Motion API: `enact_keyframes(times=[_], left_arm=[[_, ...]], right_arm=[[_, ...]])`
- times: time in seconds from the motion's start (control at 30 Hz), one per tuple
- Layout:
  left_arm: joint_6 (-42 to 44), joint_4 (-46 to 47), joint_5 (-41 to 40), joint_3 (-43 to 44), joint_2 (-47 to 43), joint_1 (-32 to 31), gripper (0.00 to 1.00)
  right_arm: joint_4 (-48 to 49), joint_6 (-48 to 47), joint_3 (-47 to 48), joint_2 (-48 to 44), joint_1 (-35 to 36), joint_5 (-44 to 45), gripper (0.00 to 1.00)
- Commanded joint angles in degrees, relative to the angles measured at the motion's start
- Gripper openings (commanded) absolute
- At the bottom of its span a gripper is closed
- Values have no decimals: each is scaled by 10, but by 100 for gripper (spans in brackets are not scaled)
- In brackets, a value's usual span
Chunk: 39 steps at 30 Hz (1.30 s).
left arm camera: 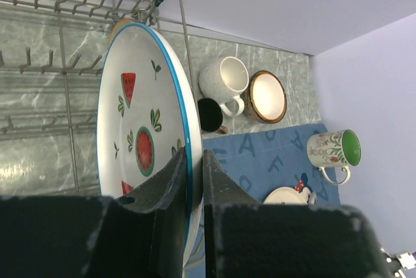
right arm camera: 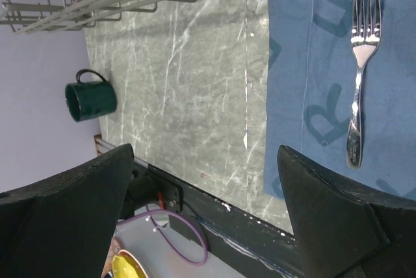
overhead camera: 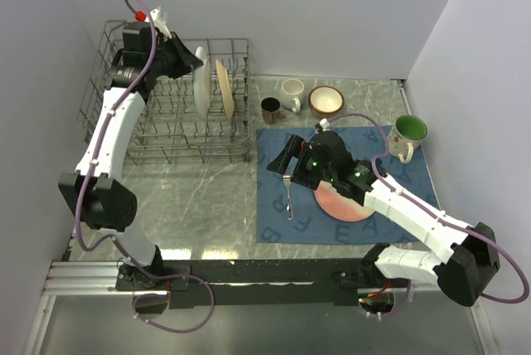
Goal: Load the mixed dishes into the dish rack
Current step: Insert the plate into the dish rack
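Across the grey marbled tabletop (overhead camera: 199, 197), biggest item was the dish rack (overhead camera: 166, 156): grey wire, at the far left against the wall.

Blue lettered placemat (overhead camera: 274, 222) lay right of the rack, on the near side.

Two plates stood on edge in the rack's right end:
- White plate (left arm camera: 140, 135) with a blue rim and watermelon print.
- Tan plate (overhead camera: 225, 88) just beside it, on its right.

Couldn't tell whether the white plate was seated between tines.

Pink plate (overhead camera: 344, 204) lay flat on the placemat, partly hidden under the right arm.

Behind the placemat's far edge, on bare tabletop:
- Brown-rimmed bowl (overhead camera: 326, 101).
- White mug (overhead camera: 291, 94) just left of the bowl.
- Dark mug (overhead camera: 270, 108) just left of the white mug and a little nearer.

Floral mug (overhead camera: 408, 133) with a green inside stood at the placemat's far right corner.

Dark green mug (right arm camera: 91, 93) sat on the tabletop by the left wall, near side of the rack. It showed in the right wrist view only.

Metal fork (overhead camera: 288, 193) lay on the placemat's left part, tines toward the far side.

Left pincer (left arm camera: 195, 161) was up at the rack, clamped on the white plate's rim with one finger on each face.

Right pincer (right arm camera: 205, 151) hung over the placemat's left edge near the fork. Its jaws were wide apart with nothing between them, and it wasn't touching the fork.
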Motion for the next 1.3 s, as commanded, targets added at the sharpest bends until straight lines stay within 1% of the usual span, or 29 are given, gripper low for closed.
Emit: enact_keyframes(times=[0.0, 0.23, 0.47, 0.73, 0.87, 1.07, 1.27], left_arm=[[-7, 92, 37, 69, 13, 8, 1], [-19, 106, 22, 94, 72, 12, 1], [-34, 132, 31, 89, 90, 15, 1], [-35, 140, 27, 88, 79, 17, 1], [-36, 133, 32, 98, 71, 18, 1], [-51, 149, 46, 80, 56, 18, 1], [-54, 147, 50, 86, 45, 18, 1]], right_arm=[[1, -8, 38, 11, -15, -7, 100], [1, -12, 48, 28, -36, -28, 100], [2, -16, 48, 34, -48, -37, 100], [3, -18, 49, 36, -55, -43, 100], [5, -19, 50, 38, -54, -44, 100], [14, -15, 46, 40, -55, -49, 100], [14, -15, 47, 41, -56, -49, 100]])
